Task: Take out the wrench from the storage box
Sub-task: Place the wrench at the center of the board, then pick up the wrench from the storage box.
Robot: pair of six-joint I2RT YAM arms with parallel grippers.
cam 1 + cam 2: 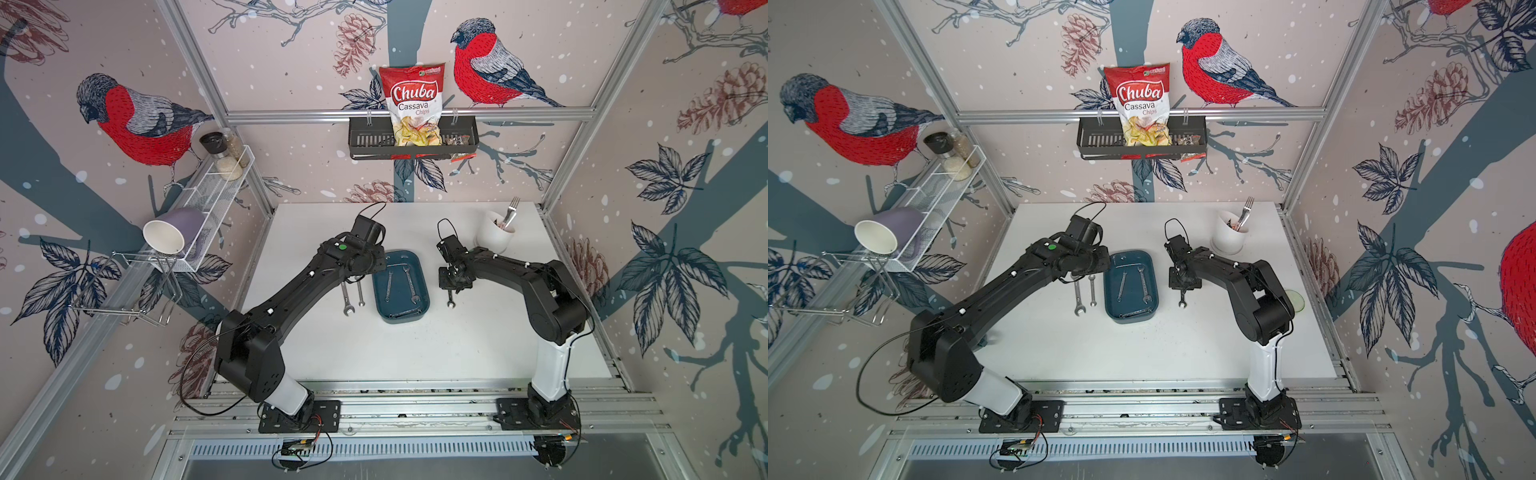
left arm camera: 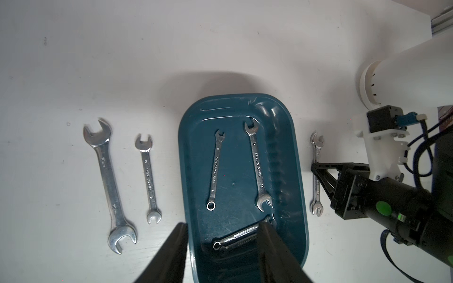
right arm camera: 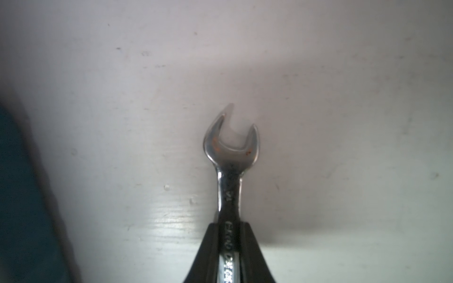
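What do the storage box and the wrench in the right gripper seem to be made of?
The storage box: probably moulded plastic, glossy dark teal; rounded corners, soft reflections, fine scratches. The wrench, clamped in the right gripper: metal, likely chrome-plated steel; bright mirror sheen, stamped lettering, small rust-coloured specks.

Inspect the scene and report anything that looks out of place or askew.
The purple mug lies tipped on its side at the end of the white wire shelf. In the storage box, one wrench lies crosswise while two others lie lengthwise.
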